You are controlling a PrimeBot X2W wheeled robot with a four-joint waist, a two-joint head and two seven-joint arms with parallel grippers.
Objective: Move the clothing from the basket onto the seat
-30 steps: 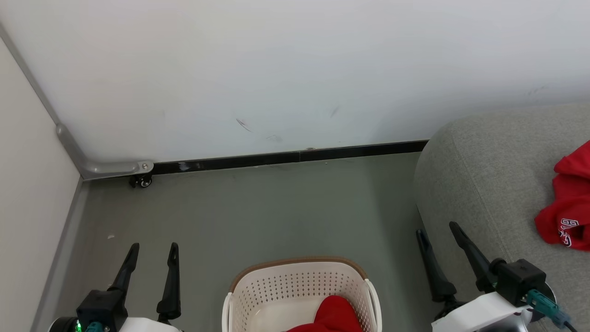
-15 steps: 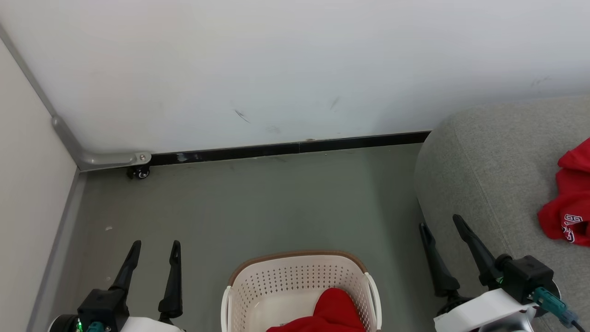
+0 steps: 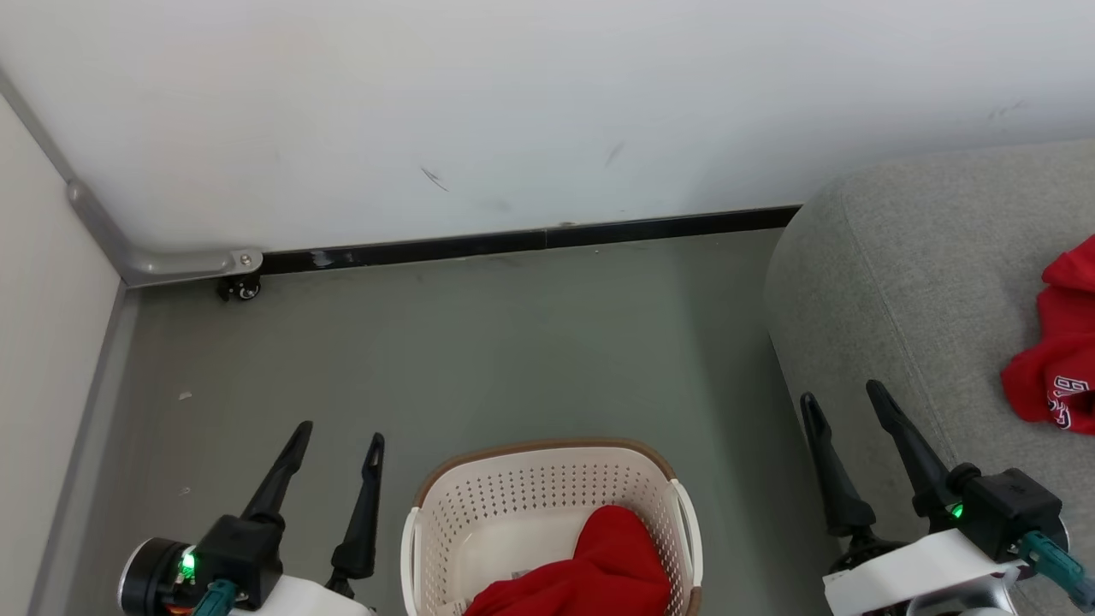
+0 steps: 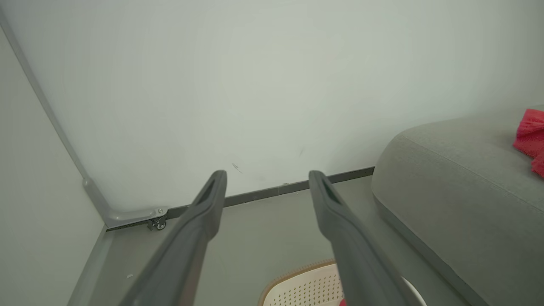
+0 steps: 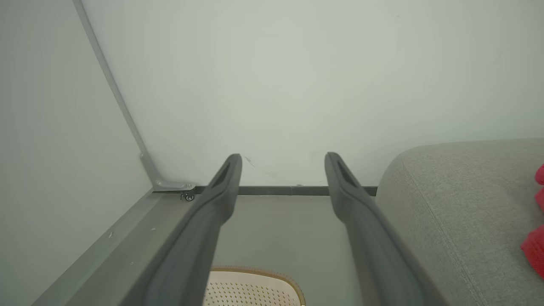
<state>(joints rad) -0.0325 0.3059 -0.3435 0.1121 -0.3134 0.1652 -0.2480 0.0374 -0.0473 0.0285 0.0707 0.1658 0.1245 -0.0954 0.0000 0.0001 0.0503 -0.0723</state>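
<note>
HALFWAY HOME: A red jersey [image 3: 1054,359] lies crumpled on the grey seat [image 3: 890,282] at 3 o'clock in the head view, its white-trimmed lettering partly showing. A plain red garment [image 3: 590,569] sits heaped inside the cream basket [image 3: 547,447] at 6 o'clock, against its right-hand wall. By the look of it, one piece is delivered and one is left to lift out; whether anything lies beneath the red heap cannot be told.

The left gripper [image 3: 340,432] hovers at 7 o'clock, just beside the basket's left handle, fingers apart and holding nothing. The right gripper [image 3: 843,395] hangs at 4 o'clock between basket and seat, fingers likewise spread and empty, its tips at the seat's rounded edge. Both wrist views confirm the spread, with bare wall [image 4: 255,85] between the fingers.

Open grey floor [image 3: 513,342] stretches from the basket toward 12 o'clock, up to a dark baseboard [image 3: 530,241]. A pale side panel [image 3: 43,342] closes off 9 o'clock, with a small caster [image 3: 244,289] at its foot at 10 o'clock. Room to manoeuvre looks generous above the basket and tighter at 3 o'clock. There the seat's padded flank stands near the basket's brown rim, and the carry must clear that edge.
</note>
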